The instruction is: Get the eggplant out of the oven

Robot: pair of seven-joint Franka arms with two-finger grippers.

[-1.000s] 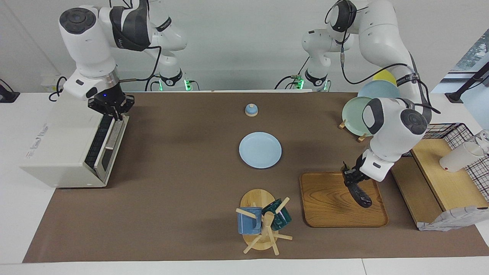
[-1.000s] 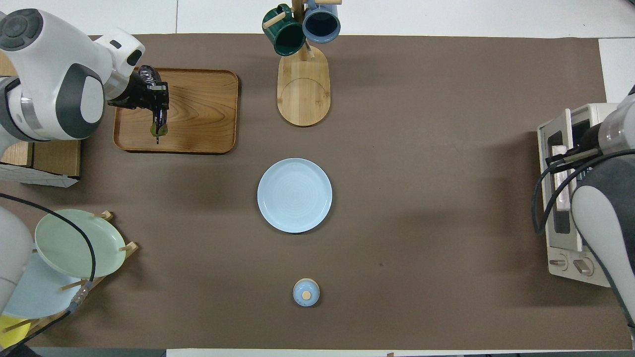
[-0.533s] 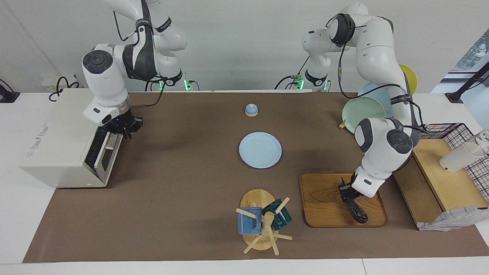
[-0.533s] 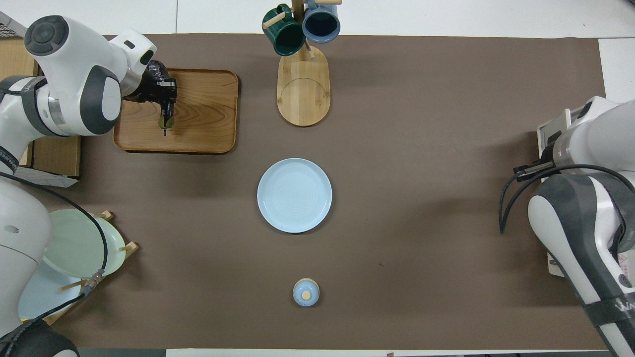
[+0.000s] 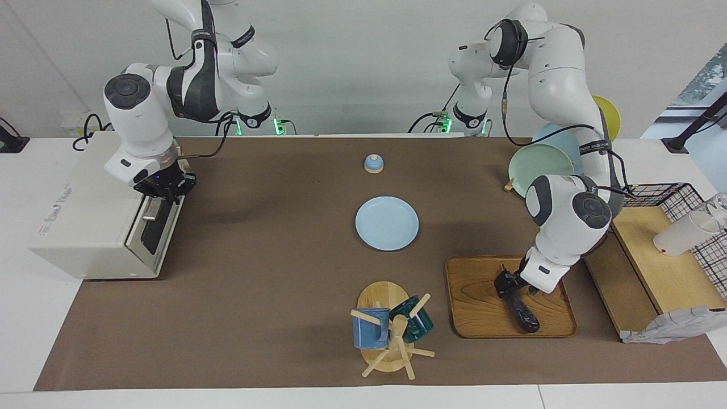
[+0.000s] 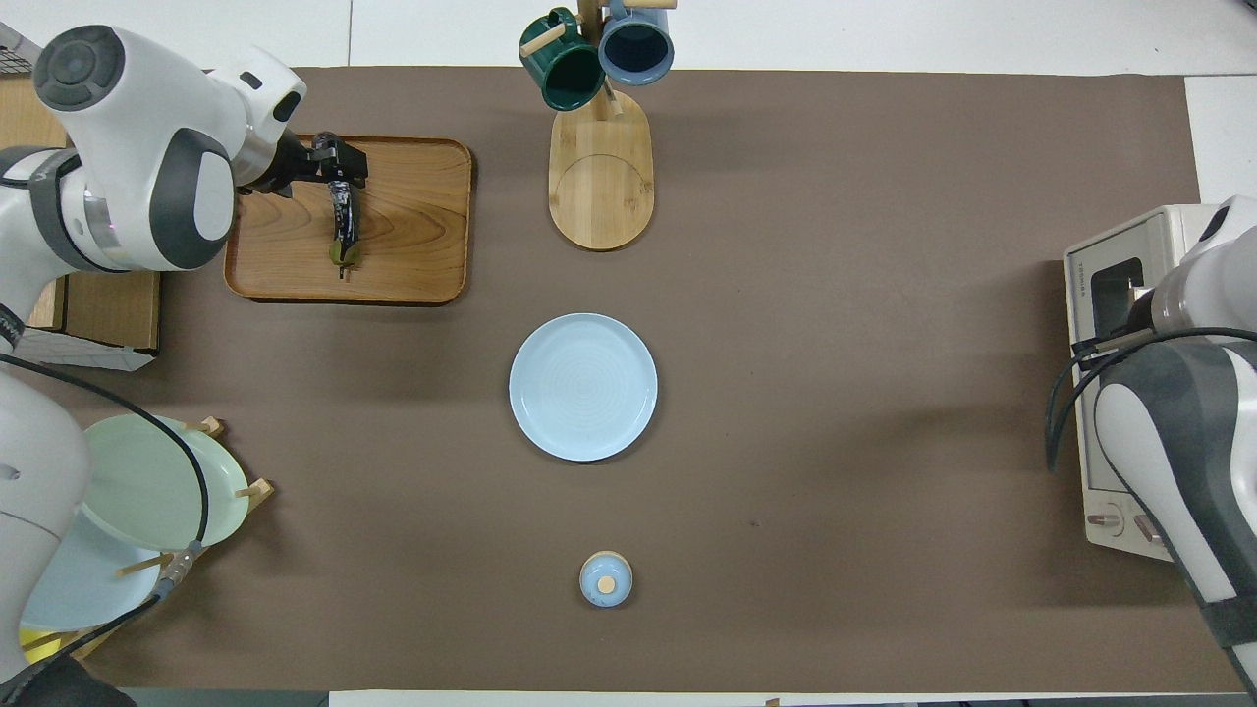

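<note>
Eggplant (image 5: 522, 314), long dark purple glossy, lay on wooden tray (image 5: 477, 318) near tabletop's edge farthest from robots; left gripper (image 5: 507, 282) spread wide at end opposite stem; right gripper (image 5: 163, 191), fingers unreadable, at cream-white oven (image 5: 85, 227) door; risk: retreating fingers snag, roll eggplant.

Brown-matted table (image 5: 272, 272) with oven (image 5: 91, 216), tray (image 5: 483, 301)

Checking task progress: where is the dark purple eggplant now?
The dark purple eggplant lies on the wooden tray toward the left arm's end, beside the left gripper.

Eggplant (image 5: 523, 314) on wood tray (image 5: 477, 307), left tool (image 5: 507, 282) at its end; oven (image 5: 96, 218) shut.
</note>
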